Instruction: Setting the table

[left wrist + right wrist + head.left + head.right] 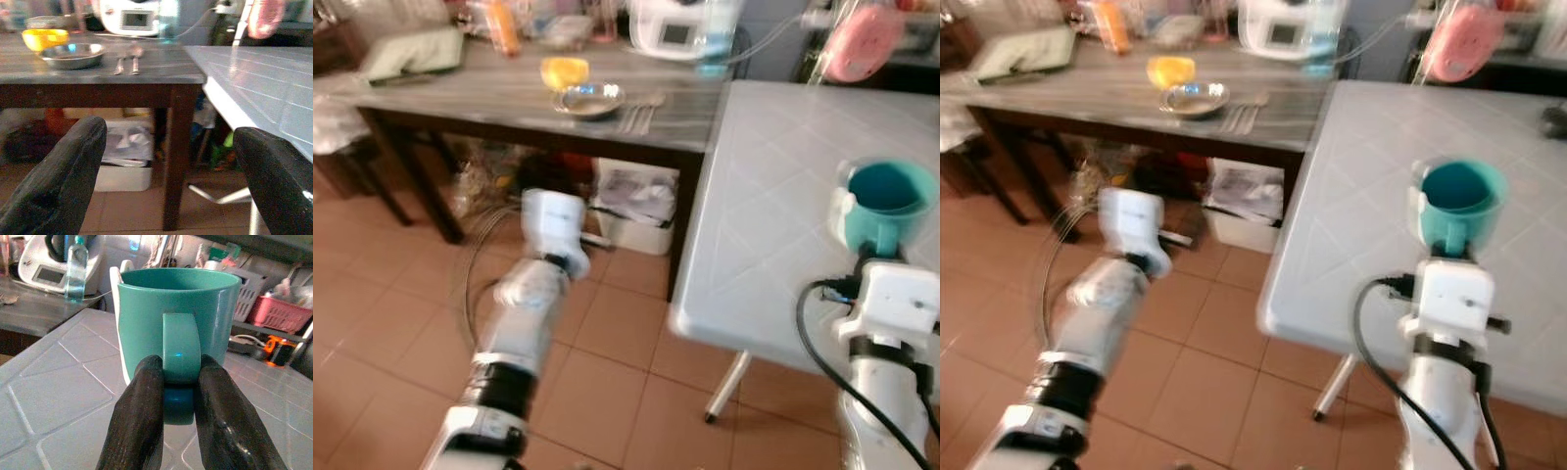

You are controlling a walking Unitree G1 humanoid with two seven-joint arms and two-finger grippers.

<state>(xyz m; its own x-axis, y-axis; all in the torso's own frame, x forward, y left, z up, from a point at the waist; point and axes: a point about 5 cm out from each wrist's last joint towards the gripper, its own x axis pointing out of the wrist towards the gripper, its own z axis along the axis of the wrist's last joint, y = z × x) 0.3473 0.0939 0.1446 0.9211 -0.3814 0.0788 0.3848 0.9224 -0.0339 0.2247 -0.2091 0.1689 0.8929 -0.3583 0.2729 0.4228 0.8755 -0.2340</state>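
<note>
The right tool (178, 382) is pinching the handle of a teal mug (178, 323), its two black fingers (139, 411) closed against either side of the handle. The mug is held upright over the white worktop (773, 196), near the edge closest to the robot, its base clear of the surface. Something white is lying against the mug's side, too blurred to name.

The left tool (166, 171) is hanging over the tiled floor (391, 323) in front of the dark worktop (509, 93), its fingers (58, 181) spread wide apart and holding nothing.

On the dark worktop a metal bowl (589, 99) is sitting just in front of a yellow bowl (565, 70), with cutlery (638, 116) lying just beside the metal one. Farther back a white appliance (671, 29) is standing by a clear bottle (168, 17). A white box (631, 211) is resting on the floor under that worktop.
</note>
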